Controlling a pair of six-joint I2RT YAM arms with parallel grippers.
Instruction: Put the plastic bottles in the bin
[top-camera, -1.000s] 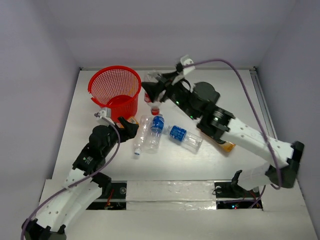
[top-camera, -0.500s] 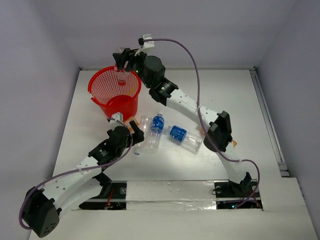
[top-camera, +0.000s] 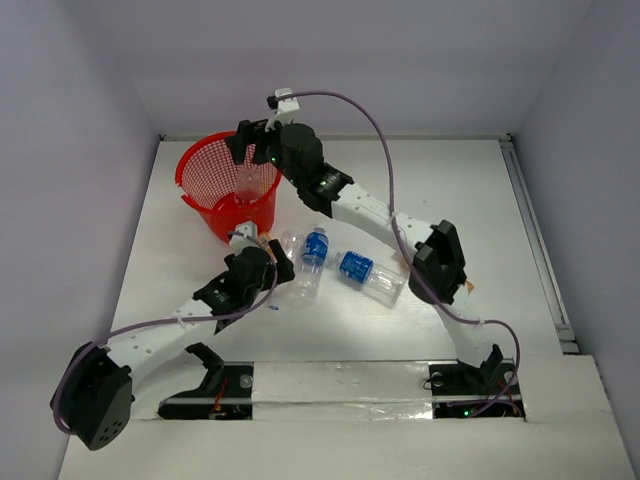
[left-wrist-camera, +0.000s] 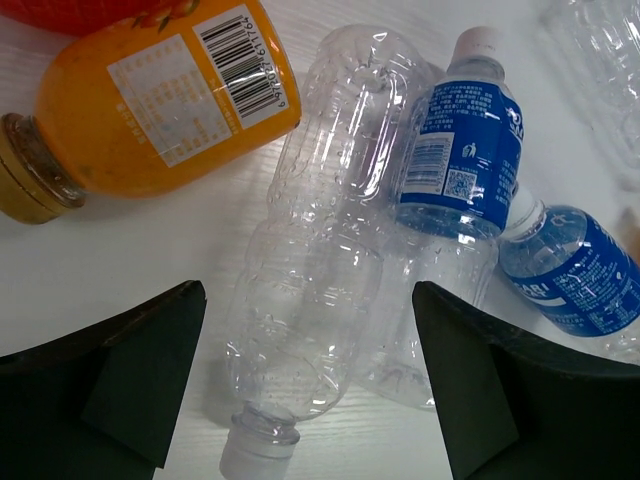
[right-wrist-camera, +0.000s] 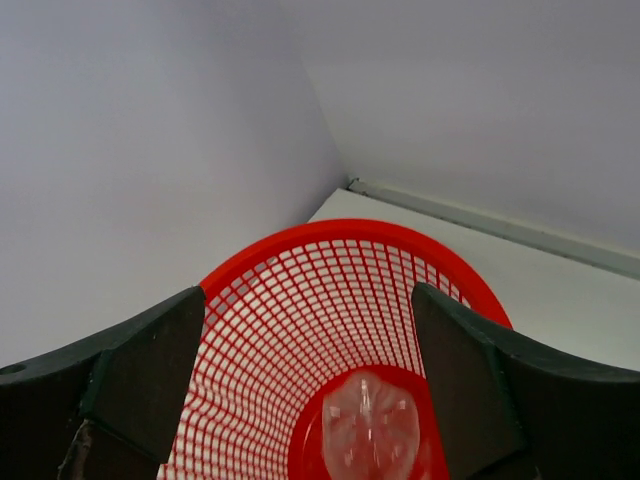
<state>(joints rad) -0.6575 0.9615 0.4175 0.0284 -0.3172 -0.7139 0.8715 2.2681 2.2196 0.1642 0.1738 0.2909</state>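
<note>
The red mesh bin (top-camera: 205, 170) stands at the back left. My right gripper (top-camera: 247, 150) hangs open over the bin (right-wrist-camera: 300, 300). A clear bottle (right-wrist-camera: 370, 430) shows end-on low inside it, and also in the top view (top-camera: 245, 186). My left gripper (left-wrist-camera: 310, 390) is open, low over the table, its fingers on either side of the neck end of a plain clear bottle (left-wrist-camera: 320, 250) without touching it. An orange bottle (left-wrist-camera: 150, 110) lies to its left. Two blue-labelled bottles (left-wrist-camera: 455, 150) (left-wrist-camera: 570, 270) lie to its right. In the top view my left gripper (top-camera: 272, 266) is at the plain bottle (top-camera: 285, 268).
The blue-labelled bottles (top-camera: 313, 255) (top-camera: 365, 272) lie side by side mid-table, just right of the bin. The right arm's elbow (top-camera: 435, 262) is to the right of them, with something orange (top-camera: 462, 291) partly under it. The enclosure's walls stand close behind and left of the bin.
My right gripper carried a bottle from mid-table to above the bin and opened; the bottle now sits lower, inside the bin. My left gripper moved down to the plain clear bottle.
</note>
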